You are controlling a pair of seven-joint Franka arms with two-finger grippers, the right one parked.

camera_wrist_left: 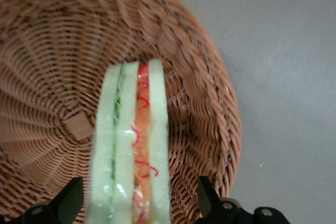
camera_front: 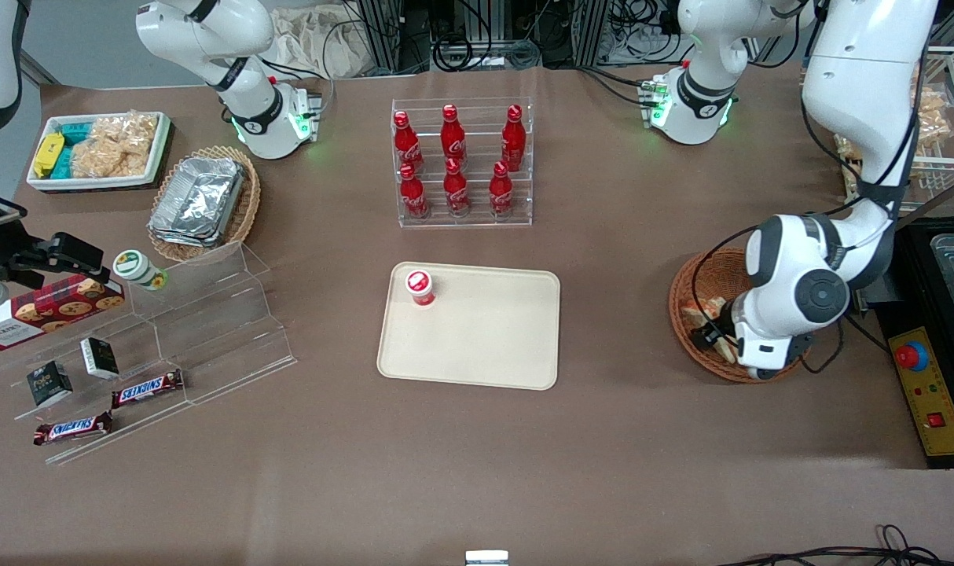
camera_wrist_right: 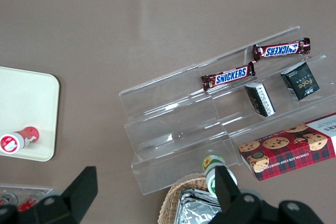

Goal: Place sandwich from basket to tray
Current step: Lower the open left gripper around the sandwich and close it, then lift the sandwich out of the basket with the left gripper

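Note:
The sandwich (camera_wrist_left: 131, 145), pale bread with green and orange-red filling layers, stands on edge in the reddish-brown wicker basket (camera_wrist_left: 52, 51). My left gripper (camera_wrist_left: 139, 203) is open and straddles it, one black finger (camera_wrist_left: 71, 200) close to one bread face and the other finger (camera_wrist_left: 207, 195) a little way off the other face. In the front view the gripper (camera_front: 713, 334) hangs low inside the basket (camera_front: 681, 299), with pale bread (camera_front: 701, 308) showing beside it. The cream tray (camera_front: 485, 338) lies at the table's middle, toward the parked arm from the basket.
A small red-capped bottle (camera_front: 420, 287) stands on a tray corner. A clear rack of red cola bottles (camera_front: 457, 161) stands farther from the front camera than the tray. A control box (camera_front: 929, 389) lies beside the basket at the working arm's end.

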